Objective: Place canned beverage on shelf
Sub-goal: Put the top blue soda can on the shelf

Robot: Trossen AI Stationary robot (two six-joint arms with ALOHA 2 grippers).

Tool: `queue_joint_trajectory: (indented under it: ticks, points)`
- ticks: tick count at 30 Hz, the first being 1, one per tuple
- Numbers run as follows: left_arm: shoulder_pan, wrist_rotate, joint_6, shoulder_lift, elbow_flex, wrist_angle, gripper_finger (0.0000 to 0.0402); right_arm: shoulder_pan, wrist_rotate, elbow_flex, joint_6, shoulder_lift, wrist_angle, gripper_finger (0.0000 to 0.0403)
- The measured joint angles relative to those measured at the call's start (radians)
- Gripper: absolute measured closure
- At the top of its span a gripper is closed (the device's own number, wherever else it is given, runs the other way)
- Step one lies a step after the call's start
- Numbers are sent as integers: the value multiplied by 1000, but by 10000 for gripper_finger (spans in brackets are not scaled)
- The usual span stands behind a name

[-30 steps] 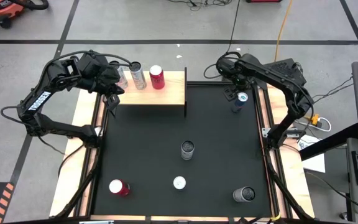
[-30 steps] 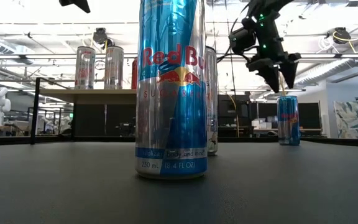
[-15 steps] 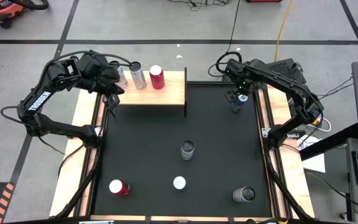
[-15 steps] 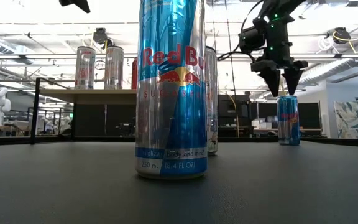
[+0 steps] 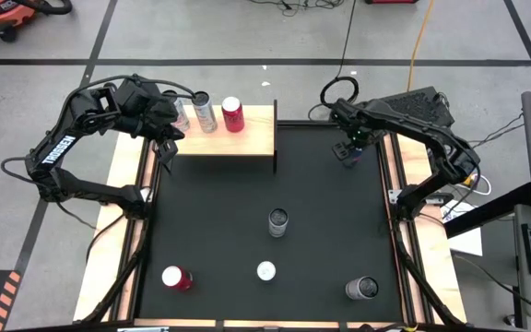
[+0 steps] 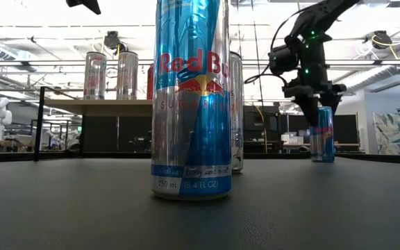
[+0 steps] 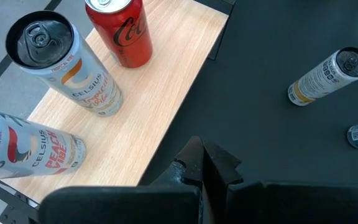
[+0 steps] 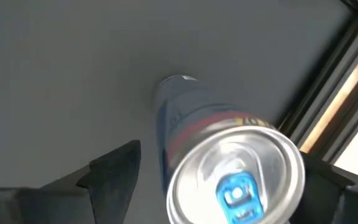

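Note:
A blue Red Bull can (image 6: 322,139) stands upright on the black mat at the far right (image 5: 348,161). My right gripper (image 6: 319,117) points straight down over it, open, with one finger (image 8: 114,171) on each side of the can's top (image 8: 238,180). I see no touch. The wooden shelf (image 5: 252,138) at the far left carries a red Coca-Cola can (image 7: 120,28) and two Celsius cans (image 7: 67,65) (image 7: 23,149), all standing upright on their bases. My left gripper (image 7: 202,158) hangs shut over the shelf's near edge, holding nothing.
More cans stand on the mat: one in the middle (image 5: 277,221), a white-topped one (image 5: 265,271), a red one at the near left (image 5: 175,278) and a grey one at the near right (image 5: 362,289). The table's right rail (image 8: 328,118) runs close beside the blue can.
My right gripper has come down from above the blue can and shifted a little toward the table's right edge. It has tipped to point straight down, and its fingers now stand around the can's top. The fingers have stayed open, and the can has not moved.

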Motion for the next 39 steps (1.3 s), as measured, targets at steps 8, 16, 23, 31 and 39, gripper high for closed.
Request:
queue_joint_trajectory:
  ticks: [8,16,23,31,39]
  points:
    - [0,0,0,0,0,0,401,0,0,-1,-18,0,19,135]
    - [0,0,0,0,0,0,401,0,0,1,-18,-2,-5,200]
    - [0,0,0,0,0,1,401,0,-5,19,-25,2,-44,200]
    - [0,0,0,0,0,2,401,5,-3,199,-31,1,-117,200]
    - [0,0,0,0,0,2,401,54,-3,426,-39,1,-111,200]
